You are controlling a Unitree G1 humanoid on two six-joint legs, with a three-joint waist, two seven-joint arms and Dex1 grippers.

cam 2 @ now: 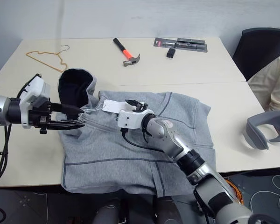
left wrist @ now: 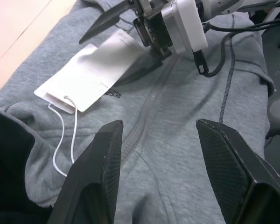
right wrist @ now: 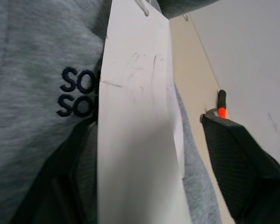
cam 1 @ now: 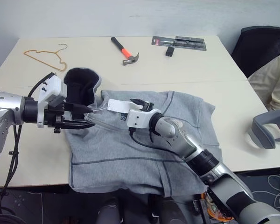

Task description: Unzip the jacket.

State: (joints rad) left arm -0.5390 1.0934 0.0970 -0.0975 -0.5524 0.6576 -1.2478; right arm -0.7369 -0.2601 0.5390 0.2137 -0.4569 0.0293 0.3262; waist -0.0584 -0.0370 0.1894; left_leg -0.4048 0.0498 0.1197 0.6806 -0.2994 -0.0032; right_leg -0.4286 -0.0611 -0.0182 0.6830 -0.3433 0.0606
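I have the jacket lying flat on the worktop, front up, hood toward my left arm, zipper fully done up. My left claw hovers spread just below the hood, over the top of the zipper. My right claw sits beside the chest logo, fingers apart with the white hang tag between them; I can't tell if they pinch it. I judge we're at the approach: next I must find the zipper pull near the collar and pin the fabric.
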